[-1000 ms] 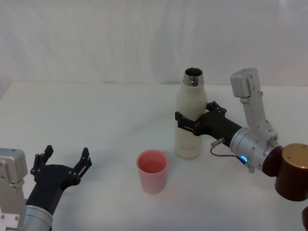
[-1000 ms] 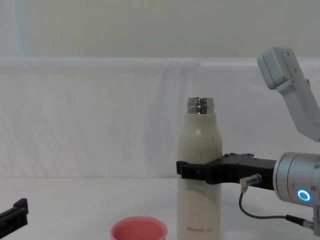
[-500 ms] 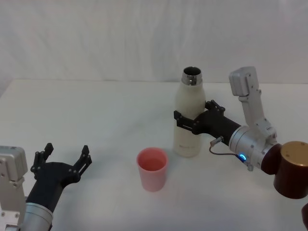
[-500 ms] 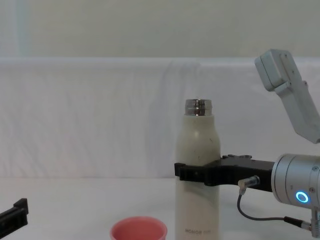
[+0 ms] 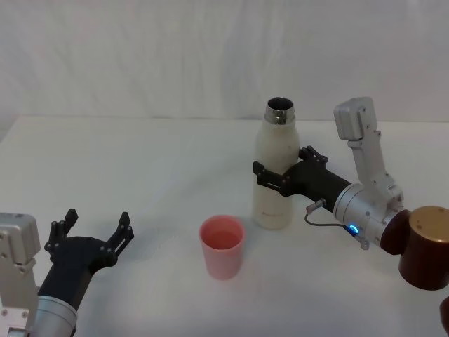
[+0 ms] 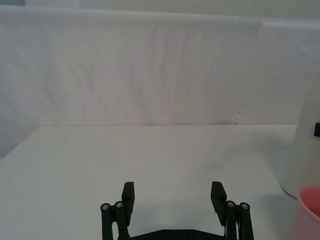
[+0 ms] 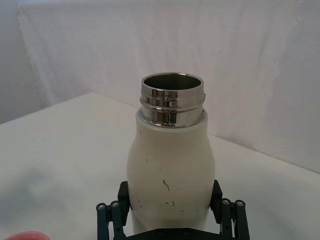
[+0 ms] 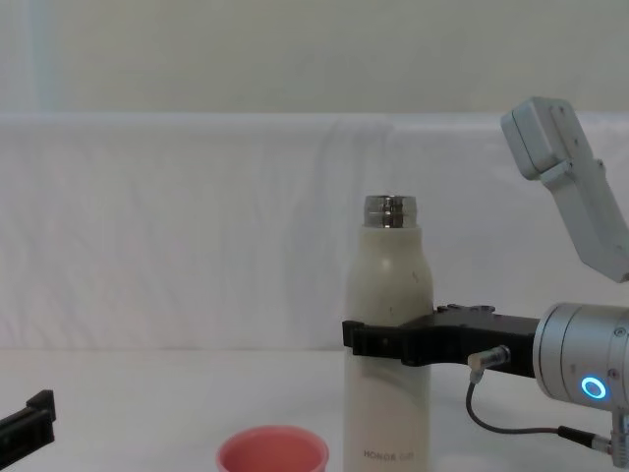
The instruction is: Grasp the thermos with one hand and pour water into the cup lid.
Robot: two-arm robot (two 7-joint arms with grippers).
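The cream-white thermos point(image 5: 275, 140) point(image 8: 386, 275) point(image 7: 170, 160) stands upright near the table's middle, its steel neck open with no cap on it. My right gripper point(image 5: 278, 175) point(image 8: 378, 339) point(image 7: 170, 220) is shut on the thermos at mid-height, one black finger on each side. The pink cup lid point(image 5: 222, 246) point(image 8: 272, 459) point(image 6: 311, 210) stands upright just left of and in front of the thermos, apart from it. At the near left, my left gripper point(image 5: 98, 223) point(image 6: 172, 192) rests open and holds nothing. I cannot tell whether the thermos base touches the table.
A white cloth covers the table point(image 5: 140, 161) and hangs as a backdrop behind it. A brown cylindrical part of my right arm point(image 5: 424, 249) sits at the right edge. Bare table lies between the left gripper and the cup lid.
The right gripper and the thermos have shifted slightly to the left, still upright. The cup lid and the left gripper have not moved.
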